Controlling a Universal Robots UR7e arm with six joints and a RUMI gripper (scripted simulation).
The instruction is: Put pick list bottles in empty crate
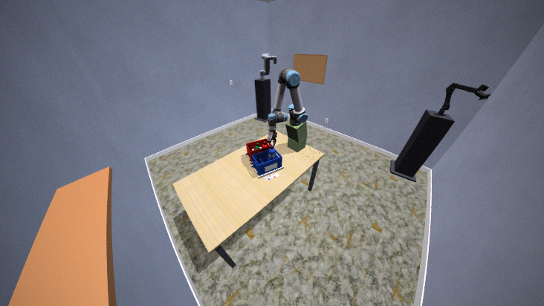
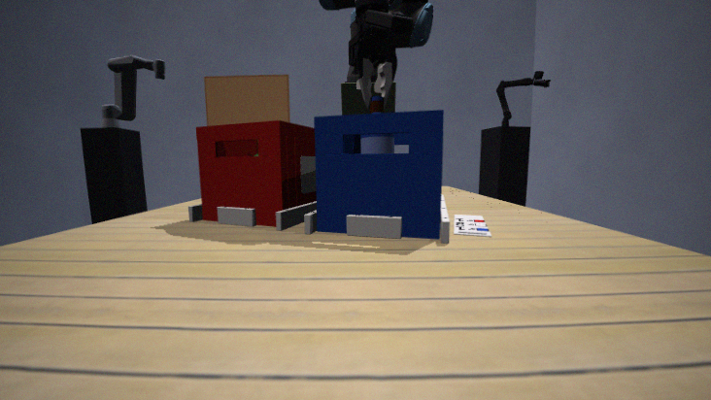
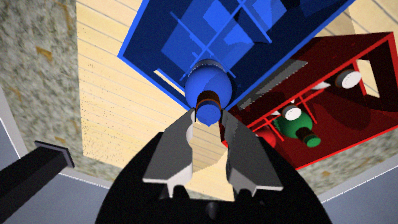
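Observation:
My gripper is shut on the neck of a blue bottle. The bottle is upright, its body inside a corner compartment of the blue crate; whether its base touches the floor is hidden. The crate's other visible compartments are empty. The red crate holds a green bottle, a red bottle and white-capped ones. The pick list shows red and blue marks; its counts are unreadable.
Low grey strips stand around the crates' bases. The red crate stands close beside the blue one. The green robot pedestal is behind them at the table's end.

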